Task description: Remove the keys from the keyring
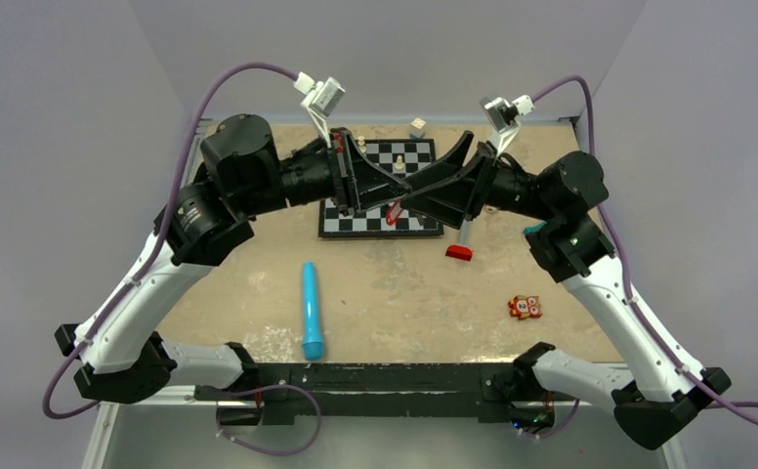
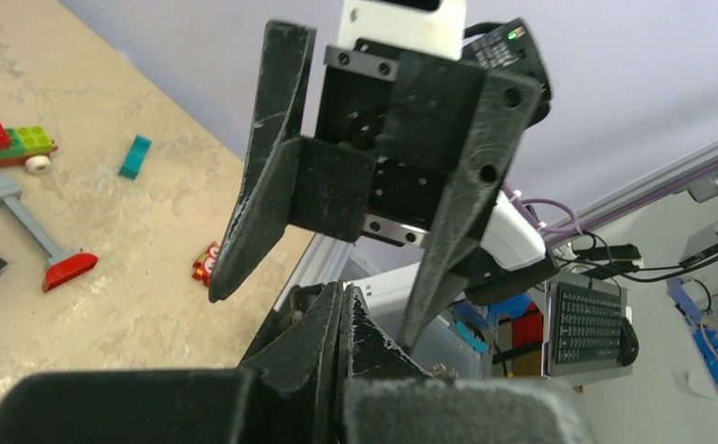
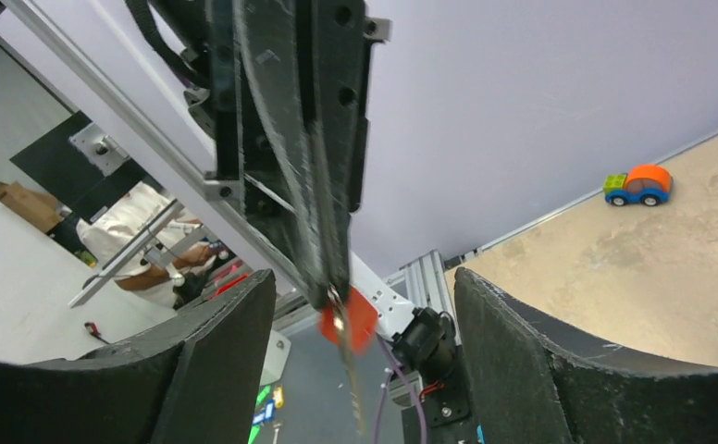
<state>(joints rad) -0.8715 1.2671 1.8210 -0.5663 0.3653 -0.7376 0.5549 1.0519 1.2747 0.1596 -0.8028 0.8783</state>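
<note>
Left gripper has its fingers pressed together, pinching the keyring aloft. The red tag dangles over the chessboard's near edge, toward 12 o'clock on the table. 1 key hangs blurred at 6 o'clock under the tag. Right gripper faces it, fingers spread wide at 3 and 9 o'clock of the tag.

A robotics lab: plain white walls box in a tan desk. A keyboard and mouse sit lower right in the left wrist view. An aluminium rail and a white-clad person show left in the right wrist view.
</note>
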